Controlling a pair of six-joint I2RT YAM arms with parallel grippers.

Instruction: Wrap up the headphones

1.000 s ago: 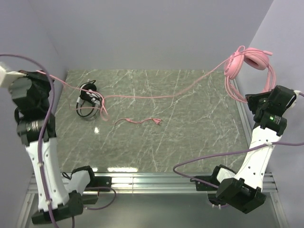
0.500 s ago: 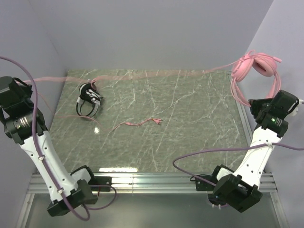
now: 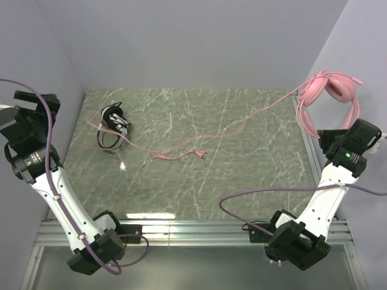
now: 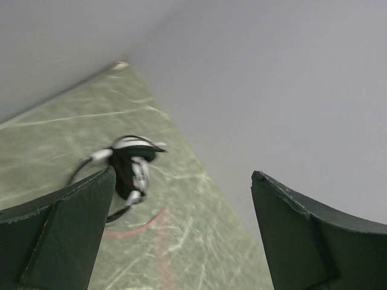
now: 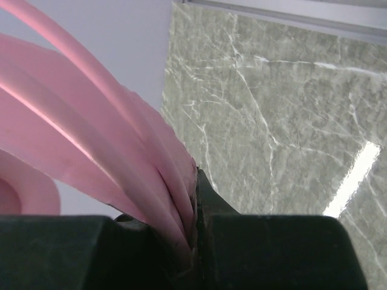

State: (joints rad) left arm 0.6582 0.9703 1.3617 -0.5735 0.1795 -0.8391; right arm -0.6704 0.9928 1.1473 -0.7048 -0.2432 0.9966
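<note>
Right gripper [image 5: 195, 223] pinching pink headphones [image 3: 329, 90] by band, raised over far right bench [image 3: 242, 181] corner. Left gripper [image 4: 182, 178] spread, empty. Pink cable [image 3: 199, 138] lies slack across bench, reaching black-and-white headset [image 3: 113, 125]. I judge risk: cable snags that headset and drags it when pulled.

My left gripper [image 4: 182, 175] gaped empty across the bottom. Left of centre, a black-and-white headset [image 4: 130, 166] lay on the table [image 4: 54, 130], a pink cable [image 4: 138, 226] just below.
</note>
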